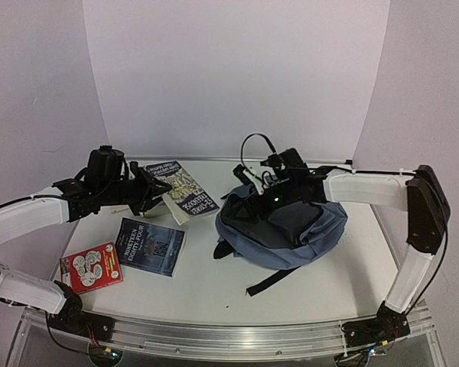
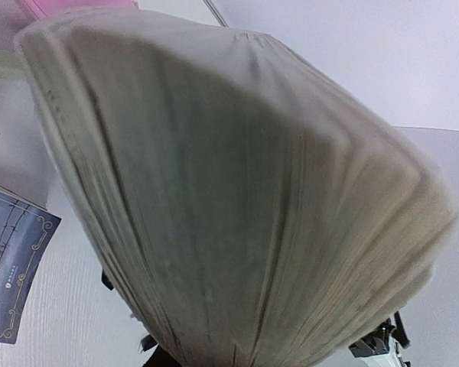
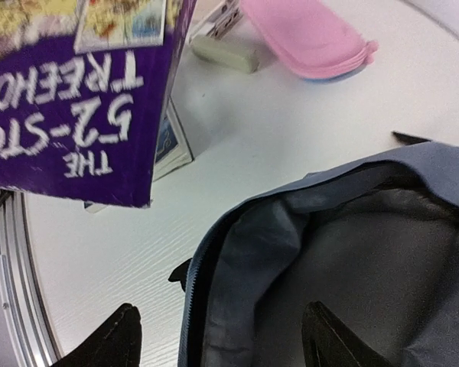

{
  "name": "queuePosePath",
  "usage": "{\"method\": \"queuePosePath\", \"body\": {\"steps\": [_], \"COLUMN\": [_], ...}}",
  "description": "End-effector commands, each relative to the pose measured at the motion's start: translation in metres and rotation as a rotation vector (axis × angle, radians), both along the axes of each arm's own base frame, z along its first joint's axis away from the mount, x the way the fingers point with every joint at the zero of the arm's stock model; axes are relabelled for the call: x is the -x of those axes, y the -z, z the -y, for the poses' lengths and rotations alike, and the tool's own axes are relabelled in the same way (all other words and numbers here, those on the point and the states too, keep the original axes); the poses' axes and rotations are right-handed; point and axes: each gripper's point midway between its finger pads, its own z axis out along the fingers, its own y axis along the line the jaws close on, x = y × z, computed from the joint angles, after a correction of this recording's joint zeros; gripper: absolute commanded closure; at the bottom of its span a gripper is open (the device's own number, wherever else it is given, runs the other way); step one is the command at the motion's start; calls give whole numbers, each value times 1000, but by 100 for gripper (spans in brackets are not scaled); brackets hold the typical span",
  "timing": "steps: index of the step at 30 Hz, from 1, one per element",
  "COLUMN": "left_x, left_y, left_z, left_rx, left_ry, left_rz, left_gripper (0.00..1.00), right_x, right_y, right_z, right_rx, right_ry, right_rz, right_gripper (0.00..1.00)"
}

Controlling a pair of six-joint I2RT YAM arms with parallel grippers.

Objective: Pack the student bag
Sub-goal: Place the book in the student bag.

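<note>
- Left gripper (image 1: 159, 189) clamps book (image 1: 182, 186); its wrist view shows mostly page edges.
- Right gripper (image 3: 220, 321) spread, straddling bag (image 3: 352, 252) rim.
- Only wrist views show pink case (image 3: 306, 34).

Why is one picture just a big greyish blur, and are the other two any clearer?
Left wrist view: the book sits very close to the lens, so its page edges fill most of the frame, soft and dim. Right wrist view: clearer, but the book's cover lettering is slightly smeared and the inside of the student bag lies in shadow. Top view: even light, faint shadows, everything reasonably sharp.
</note>
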Motion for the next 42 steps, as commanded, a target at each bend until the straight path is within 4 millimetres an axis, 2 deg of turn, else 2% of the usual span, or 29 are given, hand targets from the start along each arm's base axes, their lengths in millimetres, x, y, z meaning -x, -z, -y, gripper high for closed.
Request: {"method": "queuePosePath", "body": {"steps": [1,4,9,11,13,18,22,26,33,35,37,39,41,42], "left_x": [-7,-9,-11,-13,-14,-12,-11,-10,-7,-6,-5,-4,-2,-1], "left_y": [-40,-35,-35,-35,-39,-51,-62,-63,-56,-55,-53,-51,-48,-47], "left_z": [12,20,44,50,58,78,86,88,90,91,93,96,101,105], "left_rx": [78,82,120,128,132,130,136,141,148,146,143,139,147,155], "left_ry": [48,81,192,217,251,321,338,337,338,344,354,370,394,409], "left_rz": [113,106,110,110,122,164,190,189,170,164,156,147,139,134], "left_gripper": [100,100,100,100,100,100,100,100,100,100,100,100,100,100], "right_x": [-25,-34,-18,-20,-34,-65,-72,-74,-87,-90,-92,-94,-97,-97], "right_y": [-33,-25,-47,-43,-30,17,50,86,122,130,126,109,81,67], "right_z": [45,61,48,51,64,89,102,111,123,127,126,119,112,106], "right_rx": [58,94,-69,-48,38,255,368,459,569,603,594,546,484,443], "right_ry": [170,209,97,115,173,262,280,283,317,327,336,351,368,366], "right_rz": [140,136,-2,-3,47,127,130,106,114,118,122,118,122,117], "right_gripper": [30,30,19,17,19,35,42,45,53,62,78,92,100,100]}}
